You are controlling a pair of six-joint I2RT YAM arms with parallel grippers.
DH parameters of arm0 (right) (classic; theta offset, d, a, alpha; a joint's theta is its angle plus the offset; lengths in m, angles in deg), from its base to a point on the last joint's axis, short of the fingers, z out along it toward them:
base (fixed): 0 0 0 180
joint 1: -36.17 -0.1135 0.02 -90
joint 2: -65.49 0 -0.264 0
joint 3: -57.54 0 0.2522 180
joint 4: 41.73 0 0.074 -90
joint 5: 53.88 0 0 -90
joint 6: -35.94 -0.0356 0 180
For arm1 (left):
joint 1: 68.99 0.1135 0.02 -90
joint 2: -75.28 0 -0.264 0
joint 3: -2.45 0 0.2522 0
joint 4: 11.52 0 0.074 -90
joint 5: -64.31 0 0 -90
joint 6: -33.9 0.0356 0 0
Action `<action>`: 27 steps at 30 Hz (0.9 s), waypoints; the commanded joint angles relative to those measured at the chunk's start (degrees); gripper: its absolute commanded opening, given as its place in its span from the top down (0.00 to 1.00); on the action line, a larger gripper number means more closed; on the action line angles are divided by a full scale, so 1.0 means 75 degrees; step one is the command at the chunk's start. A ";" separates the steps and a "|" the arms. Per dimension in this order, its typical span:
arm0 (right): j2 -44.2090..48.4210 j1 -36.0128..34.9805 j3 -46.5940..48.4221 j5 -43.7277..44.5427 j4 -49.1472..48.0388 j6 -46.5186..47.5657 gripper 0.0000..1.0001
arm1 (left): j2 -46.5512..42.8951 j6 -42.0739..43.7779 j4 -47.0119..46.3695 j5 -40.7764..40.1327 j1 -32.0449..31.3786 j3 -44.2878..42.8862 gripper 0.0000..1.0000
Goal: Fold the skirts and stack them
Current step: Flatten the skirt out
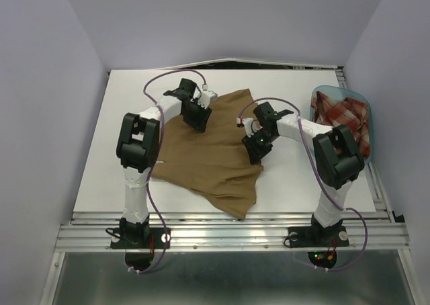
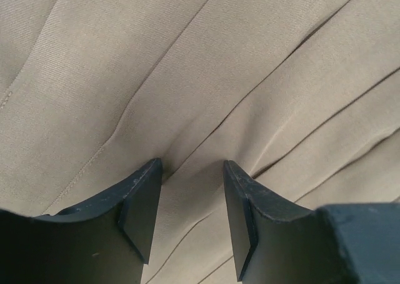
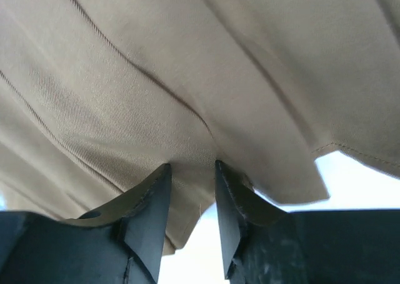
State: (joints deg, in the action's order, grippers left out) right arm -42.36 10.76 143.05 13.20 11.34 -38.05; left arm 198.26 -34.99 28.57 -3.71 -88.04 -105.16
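The tan skirt (image 1: 208, 164) lies spread right under the left claw (image 2: 190, 168), which stands on its far left part, cloth on every side of it. The jaws are about half open, tips set down on the cloth with a low fold between them and nothing clamped.

The right claw (image 3: 192, 168) sits at the skirt's right edge. Cloth fills the space ahead of it and to its left, and bare table (image 3: 356, 184) shows to its right. Its jaws stand narrowly apart with the skirt's edge between them; whether they pinch it I cannot tell.

The skirt is plain tan twill, creased in long pleats that run toward both claws.

The plaid skirt (image 1: 346, 113) lies crumpled in a blue tub (image 1: 319, 93), well apart to the right of the right claw.

Two skirts, two claws, one tub.
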 commanded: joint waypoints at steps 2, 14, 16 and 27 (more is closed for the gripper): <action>0.0400 0.0013 0.0919 0.0254 0.1321 0.0759 0.58 | -0.0927 0.0057 0.0615 0.0316 0.0196 0.0020 0.46; -0.1555 0.0950 0.5606 0.1274 -0.0538 0.1415 0.51 | -0.1528 0.1136 0.0955 0.0129 0.0922 -0.1842 0.33; -0.1999 0.0950 0.5796 0.1216 -0.1240 0.1916 0.35 | -0.1258 0.1066 0.0966 0.0140 0.1097 -0.2332 0.32; -0.3664 0.1161 0.6231 0.0301 -0.3515 0.3584 0.12 | -0.0577 0.0339 0.0369 0.0456 0.1907 -0.2606 0.27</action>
State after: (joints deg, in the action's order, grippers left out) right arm -68.13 18.95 186.24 18.19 -3.89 -15.65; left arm 195.37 -31.10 33.27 -2.16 -74.97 -124.89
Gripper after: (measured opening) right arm 0.884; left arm 0.731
